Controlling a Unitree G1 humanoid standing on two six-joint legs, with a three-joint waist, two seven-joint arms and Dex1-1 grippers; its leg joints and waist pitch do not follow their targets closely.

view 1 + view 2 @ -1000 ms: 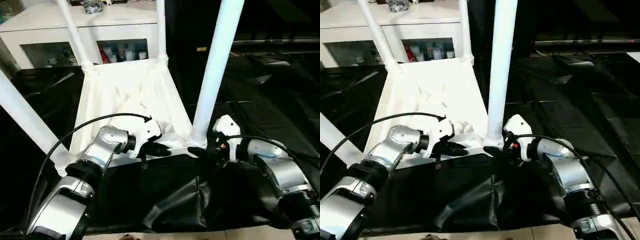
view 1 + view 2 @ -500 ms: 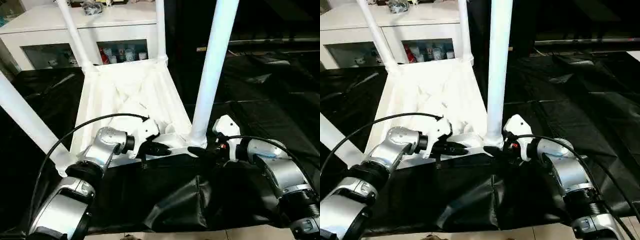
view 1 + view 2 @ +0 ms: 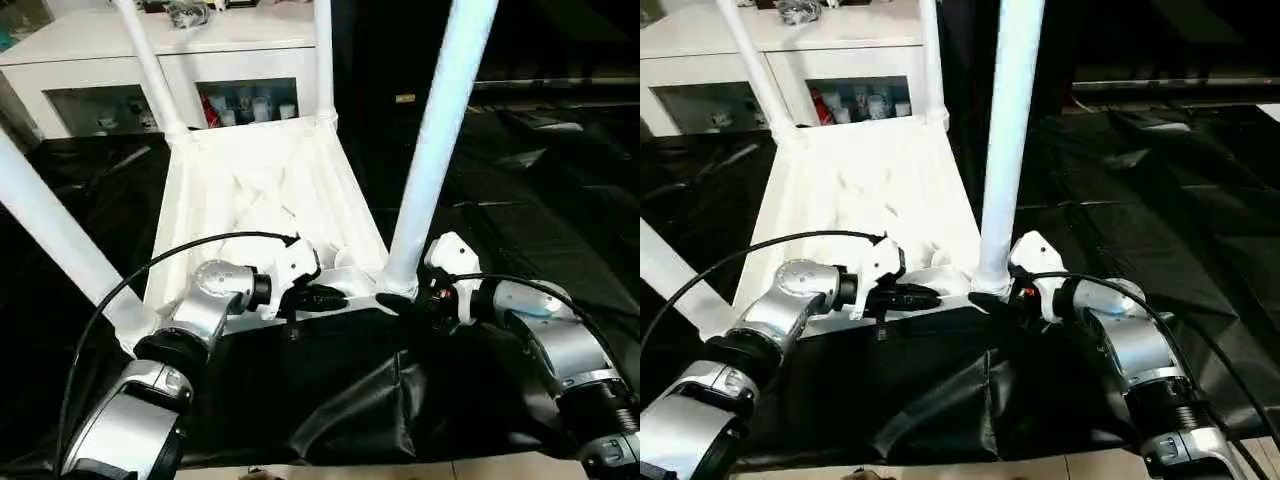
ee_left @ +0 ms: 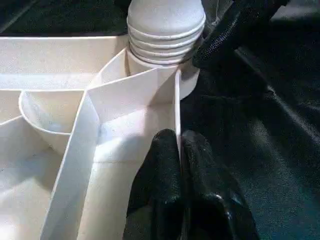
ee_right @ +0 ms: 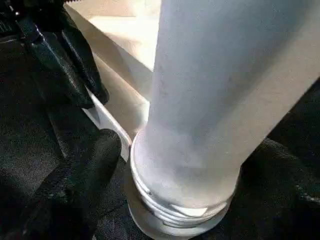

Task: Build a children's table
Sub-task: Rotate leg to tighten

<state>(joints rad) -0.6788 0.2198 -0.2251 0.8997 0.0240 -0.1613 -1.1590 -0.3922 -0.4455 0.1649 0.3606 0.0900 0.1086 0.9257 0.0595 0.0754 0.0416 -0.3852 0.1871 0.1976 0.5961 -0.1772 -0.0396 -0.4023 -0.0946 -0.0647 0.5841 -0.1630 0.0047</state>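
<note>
The children's table (image 3: 262,195) lies upside down on the black-covered work table (image 3: 540,200), four white legs (image 3: 437,130) rising from its corner sockets, their tops cut off by the frame. The left gripper (image 4: 179,150) is clamped on the tabletop's near rim. The right gripper (image 3: 398,303) presses against the base of the near right leg; its fingers are half open on either side of the leg, but its grip cannot be judged. Behind stands a white cabinet (image 3: 120,60) holding small, indistinct bottles.

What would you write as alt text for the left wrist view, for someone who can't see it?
The left gripper is shut on the thin raised rim of the upside-down white tabletop. Just beyond, a white leg sits in the corner socket, with the right gripper's black finger against it.
</note>
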